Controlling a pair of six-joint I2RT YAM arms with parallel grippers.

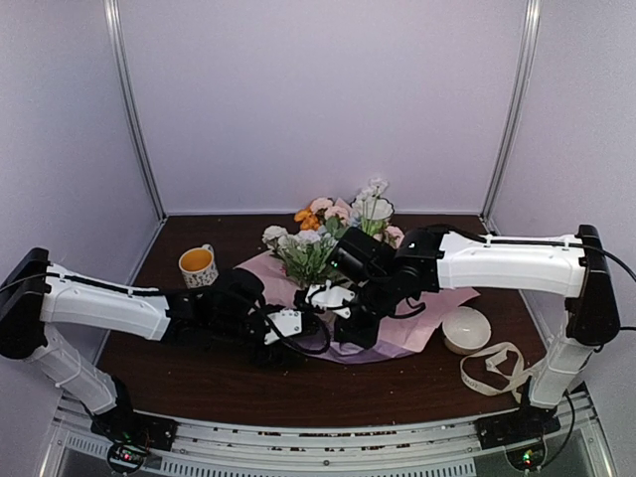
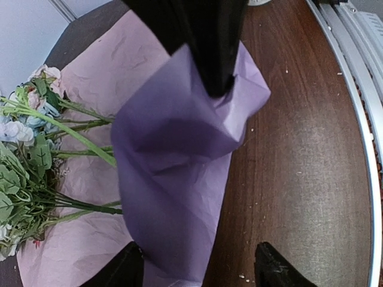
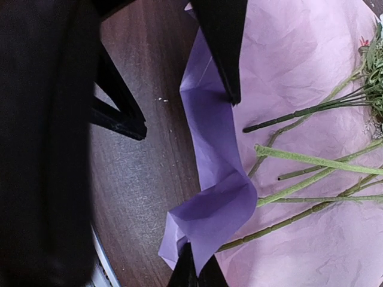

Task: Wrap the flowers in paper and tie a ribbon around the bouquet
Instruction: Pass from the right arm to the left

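1. You are in the wrapping step. The paper (image 2: 90, 78) lies in the middle of the worktop (image 1: 199, 373), pink side up. The flowers (image 1: 308, 248) rest on it, blooms toward the far edge and stems (image 3: 311, 161) toward the near one.
2. Your right pincer (image 3: 195, 269) is closed on the paper's near edge and holds up a flap that shows the lilac underside.
3. Your left pincer (image 2: 199, 266) stands open astride that flap (whether a finger touches it, I cannot tell).
4. As I judge it, the next move is to carry the flap across the stems toward the far edge without dragging them, or to let the left pincer take a second hold first.
5. The two pincers are close together, so part them with care.
6. Bare wood shows along the near edge. The mug (image 1: 197, 265) stands by the left edge toward the far corner. The bowl (image 1: 465, 328) sits just beside the paper's right side. The ribbon (image 1: 492, 370) lies by the near right corner, untouched.
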